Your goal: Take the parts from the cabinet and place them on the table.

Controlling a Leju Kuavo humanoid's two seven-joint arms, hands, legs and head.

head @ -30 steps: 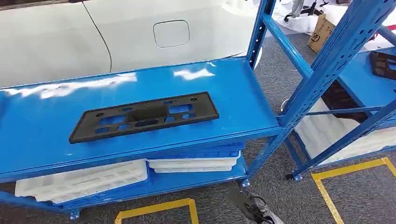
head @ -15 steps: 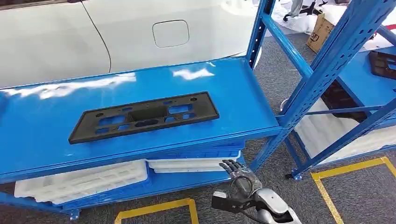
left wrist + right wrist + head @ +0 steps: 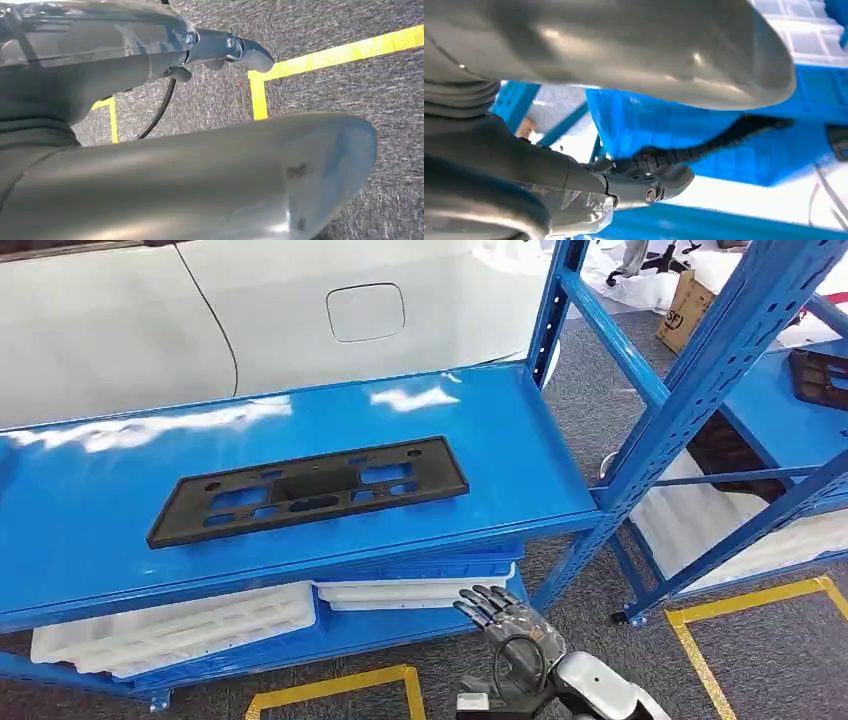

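From the head view, the right robot hand [image 3: 512, 628] was at the lower edge of the picture, below the front lip of the blue shelf [image 3: 500, 430], with its dark fingers [image 3: 484, 602] spread and pointing up toward the shelf and nothing held in them. The black part [image 3: 308, 490], a long flat plate with cut-out holes, lay flat on that shelf, above the robot hand and off to its left, well apart from it. White trays [image 3: 175, 625] sat on the lower shelf, just to the left of the robot hand, and another stack of white trays [image 3: 415, 592] lay close beside its fingertips. A white car body [image 3: 300, 310] stood behind the shelf. Yellow floor tape [image 3: 340, 685] ran across the grey carpet beside the robot hand.

In the left wrist view, the left robot hand [image 3: 220, 47] hung over grey carpet with yellow tape [image 3: 260, 92] beneath it; whether its fingers were spread or closed I could not tell.

In the right wrist view, the right robot hand [image 3: 644, 175] showed its dark fingers [image 3: 724, 137] stretched out toward the blue shelf edge [image 3: 774, 95], gripping nothing.
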